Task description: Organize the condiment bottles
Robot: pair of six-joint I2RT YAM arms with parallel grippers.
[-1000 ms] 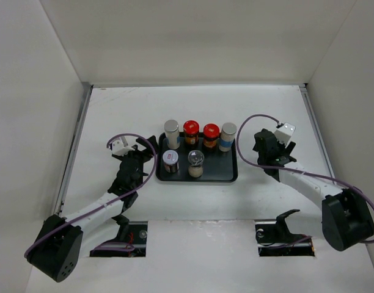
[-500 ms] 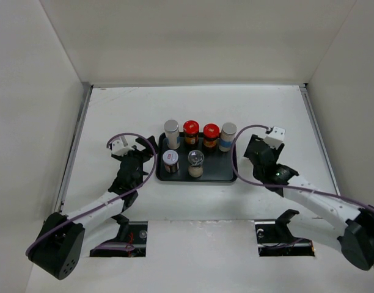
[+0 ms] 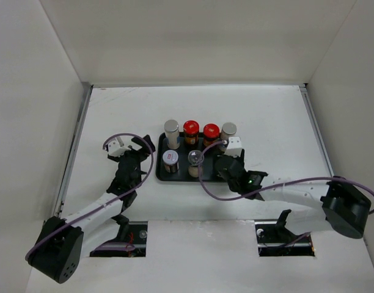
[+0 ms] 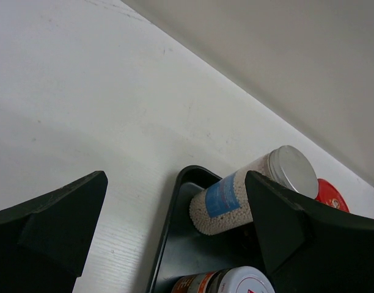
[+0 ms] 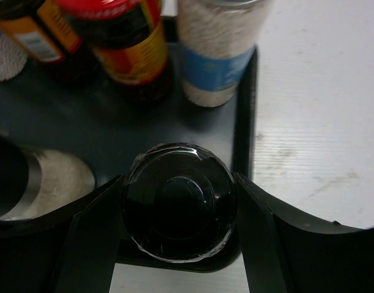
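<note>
The right tool (image 5: 178, 183) is gripping a short dark-lidded jar (image 5: 179, 213), its two fingers pressing against the jar's sides. It is holding the jar at the near right corner of the black tray (image 5: 83, 116). I cannot tell whether the jar's base is already touching the tray.

Six others are standing on the tray. Along the far side are a pale grey-capped jar (image 3: 171, 128), a red-capped jar (image 3: 190, 128), a second red-capped jar (image 3: 211, 130) and a second pale jar (image 5: 217, 67). On the near side are a silver-lidded jar (image 3: 170, 160) and a short middle jar (image 3: 195, 160).

To my eye the last jar is being placed, filling the right end of the near row. The next move is calling for a straight lowering inside the rim, keeping clear of the second pale jar just behind. Then comes letting go and lifting off without nudging the neighbours.

The left tool (image 3: 143, 154) is hanging wide open and empty over the tabletop (image 3: 266, 116), just off the tray's left edge.

The pale jars are showing blue labels and the red-capped ones yellow-and-red labels. No brand or word is coming through legibly.
</note>
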